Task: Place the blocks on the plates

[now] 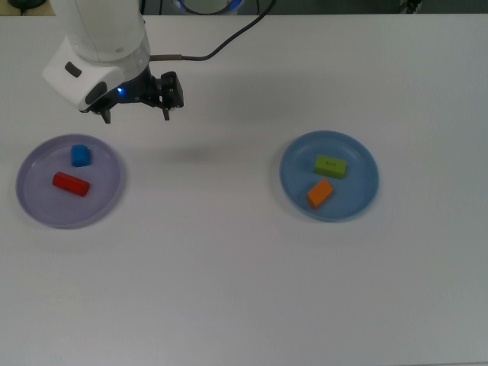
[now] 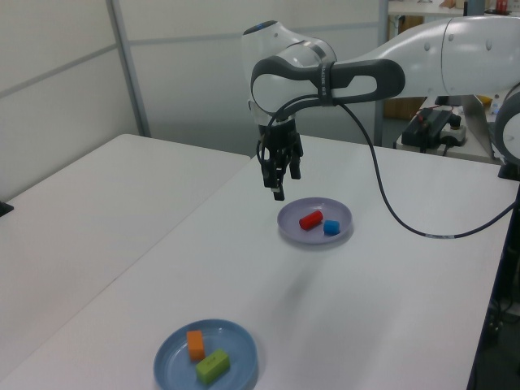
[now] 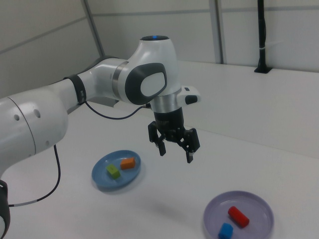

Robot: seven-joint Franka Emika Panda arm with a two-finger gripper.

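The lavender plate [image 1: 30,206] at the top view's left holds a red cylinder [image 1: 70,184] and a blue chunk [image 1: 80,155]. On the blue plate [image 1: 358,191] at the top view's right lie a lime-green bar [image 1: 330,165] and an orange wedge [image 1: 320,193]. My gripper [image 1: 135,117] hangs open and empty in the air, above bare table just beyond the lavender plate. In the right view the gripper [image 3: 175,155] shows its fingers spread wide, high over the table between the blue plate [image 3: 104,181] and the lavender plate [image 3: 254,209].
A black cable [image 1: 229,38] runs from the arm toward the table's far edge. In the left view a second white table [image 2: 81,211] adjoins on the left, and equipment [image 2: 435,126] stands behind the arm.
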